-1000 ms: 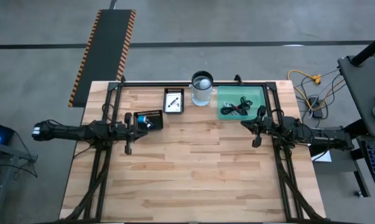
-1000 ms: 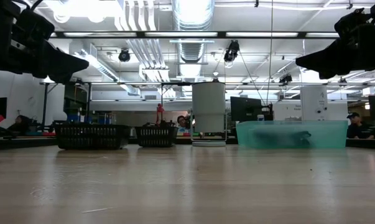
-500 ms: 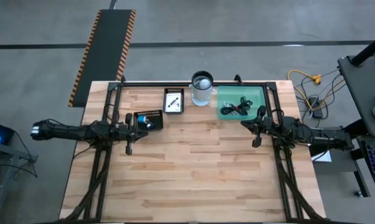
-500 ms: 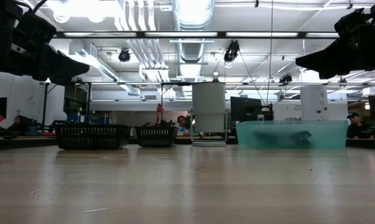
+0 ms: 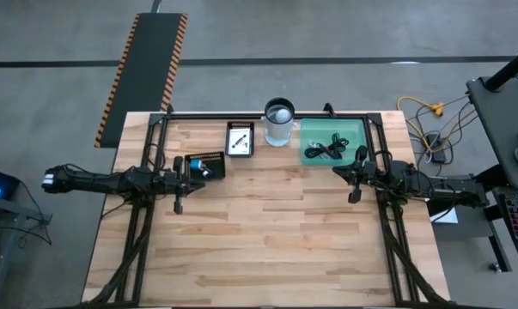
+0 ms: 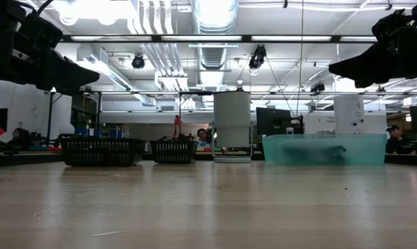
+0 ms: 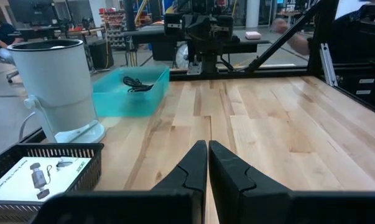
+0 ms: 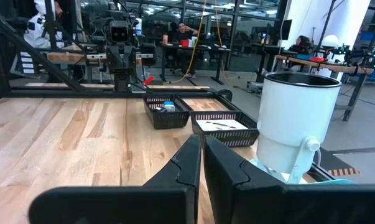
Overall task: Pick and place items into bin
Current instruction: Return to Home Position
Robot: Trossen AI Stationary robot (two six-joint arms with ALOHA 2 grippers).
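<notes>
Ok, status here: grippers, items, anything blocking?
Left gripper shut, empty; right gripper shut, empty. Black cables in green bin; white box in black bin. Nothing blocking.

Along the far edge of the bench (image 5: 267,249) we find a row of containers. Toward the far-right corner sits a tub (image 5: 355,129) with coiled cables (image 5: 326,147) in it. Just left of it, at the edge's middle, stands a canister (image 5: 278,123). Left again is a basket (image 5: 240,124) holding a flat packet (image 5: 239,139). A second basket (image 5: 216,155) lies just left of the first and closer to the near edge, with small items (image 5: 204,168) inside. The left gripper (image 5: 193,174) hangs above this basket's left end. The right gripper (image 5: 337,170) hangs just before the tub's near wall.
</notes>
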